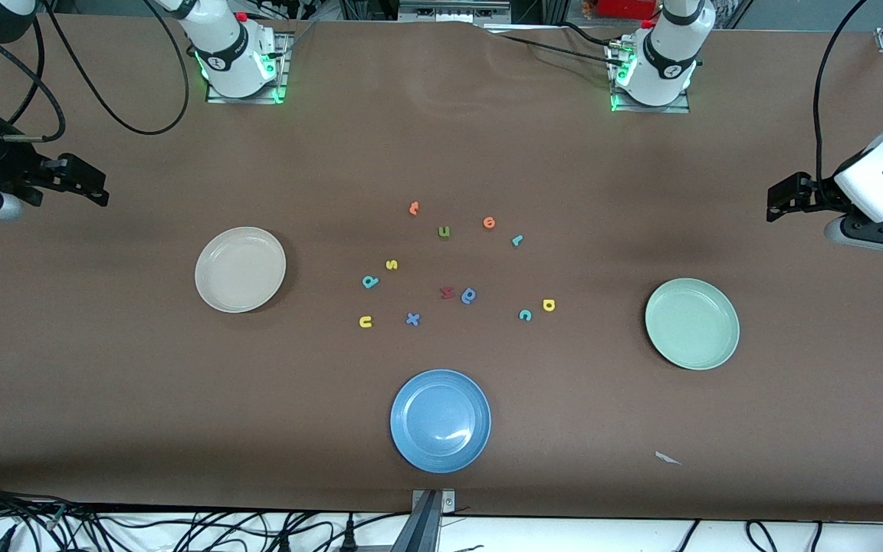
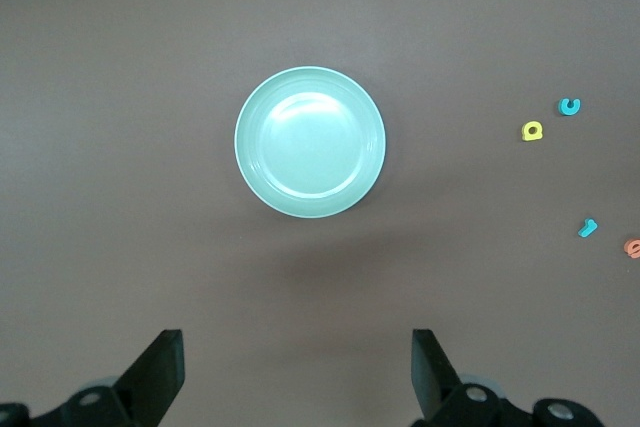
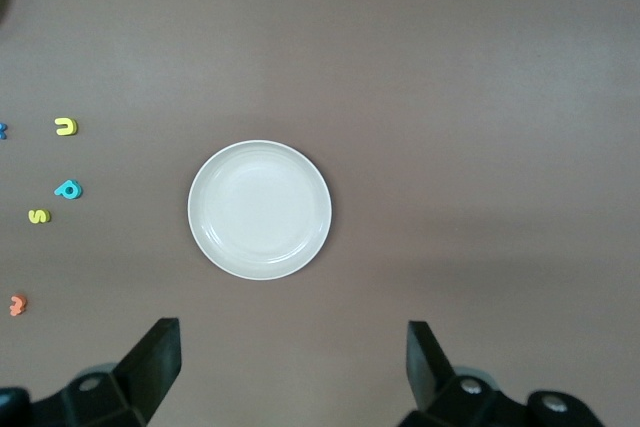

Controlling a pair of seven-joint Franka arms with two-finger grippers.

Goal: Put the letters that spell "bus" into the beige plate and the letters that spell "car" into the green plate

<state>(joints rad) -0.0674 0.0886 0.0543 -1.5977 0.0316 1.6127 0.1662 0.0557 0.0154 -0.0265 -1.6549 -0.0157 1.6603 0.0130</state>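
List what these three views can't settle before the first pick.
- Red letter, front view: too small to read.
- Orange letter, left wrist view: cut off by the frame edge.
- Blue letter, right wrist view: only a sliver at the edge.
- Left claw, right claw: bases cut off by the frame edge; both open.

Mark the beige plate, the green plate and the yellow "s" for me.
beige plate (image 1: 221,295): front view, on its rim nearest the camera.
green plate (image 1: 691,323): front view, centre of its bare dish.
yellow "s" (image 1: 391,264): front view, middle of the letter.
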